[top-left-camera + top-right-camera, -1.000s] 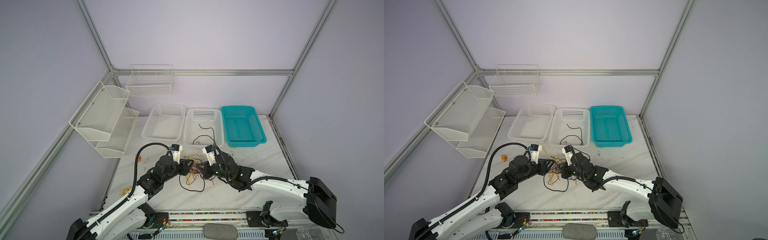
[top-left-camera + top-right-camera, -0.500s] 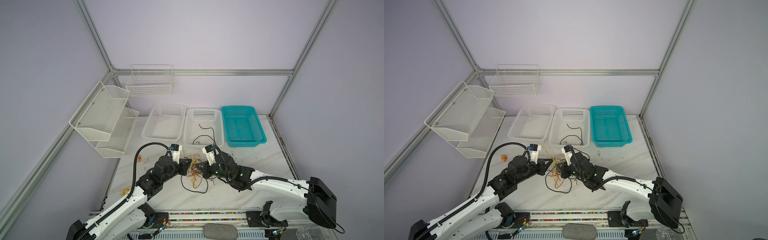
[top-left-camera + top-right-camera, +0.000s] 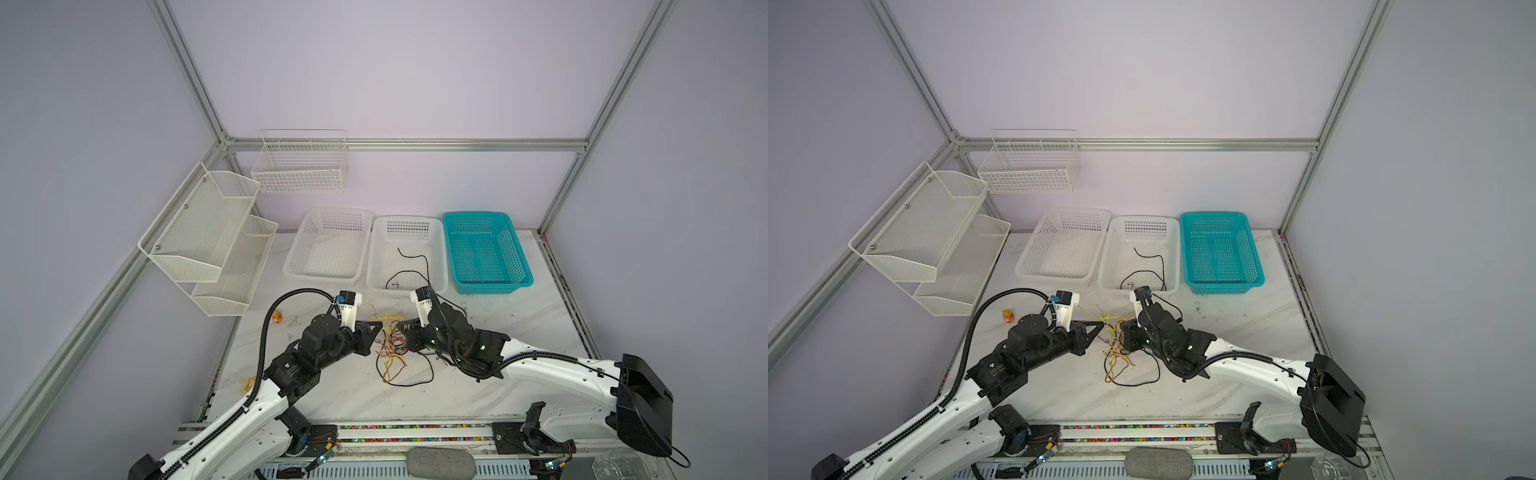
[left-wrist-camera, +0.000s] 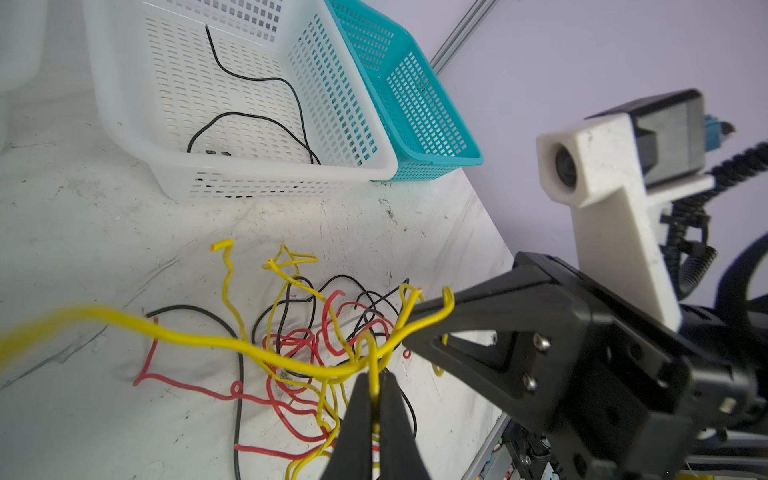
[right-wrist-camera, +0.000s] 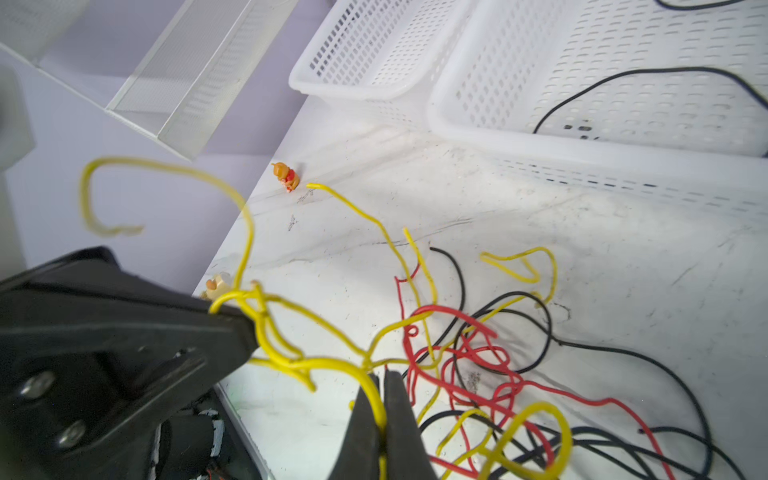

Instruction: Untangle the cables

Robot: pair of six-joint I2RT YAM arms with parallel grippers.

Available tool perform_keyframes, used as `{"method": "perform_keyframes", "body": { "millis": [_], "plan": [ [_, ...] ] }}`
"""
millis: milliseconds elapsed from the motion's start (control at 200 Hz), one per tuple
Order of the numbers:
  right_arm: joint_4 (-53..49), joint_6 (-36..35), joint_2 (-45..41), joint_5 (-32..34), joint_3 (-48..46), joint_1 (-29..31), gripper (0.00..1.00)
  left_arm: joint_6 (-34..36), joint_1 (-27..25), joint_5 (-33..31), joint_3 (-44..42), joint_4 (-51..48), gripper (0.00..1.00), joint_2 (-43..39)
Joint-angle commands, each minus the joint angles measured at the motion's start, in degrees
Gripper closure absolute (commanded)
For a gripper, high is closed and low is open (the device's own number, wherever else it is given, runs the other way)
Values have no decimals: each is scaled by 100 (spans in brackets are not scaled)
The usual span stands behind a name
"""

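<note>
We can read no text, brand, number or sign in any view. A faint white marking (image 3: 287, 365) sits on the black joint housing (image 3: 299, 376), well behind the left gripper's (image 3: 377, 327) fingers, too small to read.

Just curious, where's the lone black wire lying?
In both top views, the black wire lies inside the middle white basket, left of the teal basket.

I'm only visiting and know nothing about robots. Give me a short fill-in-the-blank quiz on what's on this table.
The left hand and the right hand are each shut on a ____ cable.
One loose black cable lies in the ____ basket of the three on the table.
The tangled cables lie ____ the two hands.
Missing words: yellow; middle; between.
</note>
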Motion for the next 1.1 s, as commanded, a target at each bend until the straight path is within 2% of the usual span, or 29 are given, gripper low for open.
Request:
{"method": "perform_keyframes", "body": {
  "millis": [0,65,260,500,675,780,915,950,1095],
  "plan": [
    [-199,356,104,200,29,-490,100,17,-12,266,119,-398,100,-403],
    [-190,361,148,49,-20,-650,100,20,-16,252,117,-575,100,-593],
    [-365,244,201,199,-49,-903,100,44,-9,298,197,-948,100,-895],
    [-858,254,-69,-164,-243,-2128,100,138,9,-80,491,-1739,100,-1164],
    [-1173,160,-639,-114,-260,-2817,100,173,41,-220,575,-2062,100,-1297],
    [-1378,25,-788,-359,-187,-3152,100,147,65,-496,682,-2280,100,-1290],
    [-1549,-230,-686,-1106,-107,-3189,100,158,131,-826,859,-2561,100,-1259],
    [-1697,-509,-631,-1124,-38,-3180,100,155,164,-814,891,-2591,100,-1227],
    [-1832,-780,-651,-1165,-72,-2586,100,-15,274,-462,899,-2274,100,-1113]
  ]
}}
